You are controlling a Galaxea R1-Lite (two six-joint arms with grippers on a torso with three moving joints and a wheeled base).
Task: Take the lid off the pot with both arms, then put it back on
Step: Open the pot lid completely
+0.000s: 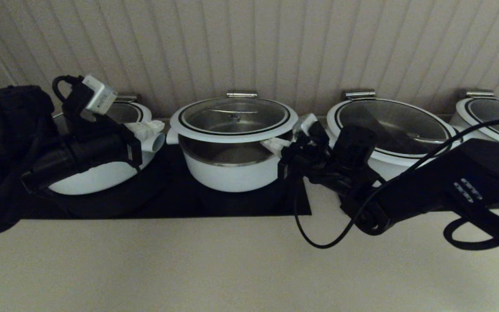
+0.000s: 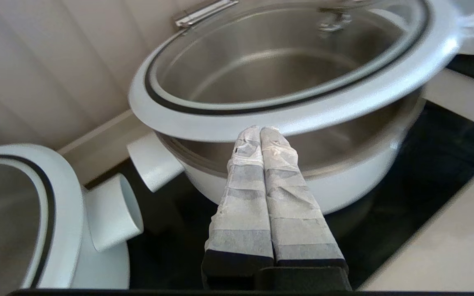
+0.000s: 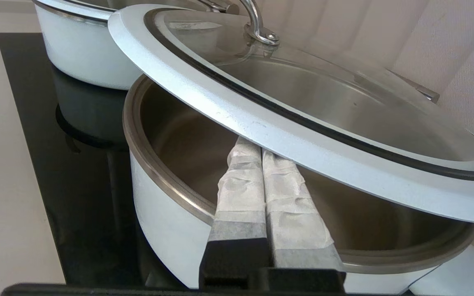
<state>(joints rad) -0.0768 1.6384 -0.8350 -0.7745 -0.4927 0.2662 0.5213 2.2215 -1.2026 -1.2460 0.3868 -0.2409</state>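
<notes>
The lid (image 1: 232, 135) hangs a little above the pot (image 1: 232, 177), tilted, with an open gap showing the steel inside. My left gripper (image 1: 161, 126) is shut, and its fingertips sit just outside the lid's left rim (image 2: 303, 117). In the left wrist view the gripper (image 2: 260, 130) is in front of the rim. My right gripper (image 1: 272, 145) is shut, and its wrapped fingers are tucked under the lid's right rim. In the right wrist view the gripper (image 3: 257, 146) reaches over the pot's steel edge (image 3: 159, 172) beneath the lid (image 3: 303, 154).
A wider white pot (image 1: 102, 177) stands close on the left, partly behind my left arm. Two more lidded pots (image 1: 396, 125) (image 1: 492, 115) stand on the right. All sit by the ribbed wall, on a black cooktop (image 1: 241, 203). A loose cable (image 1: 319, 236) hangs over the beige counter (image 1: 232, 268).
</notes>
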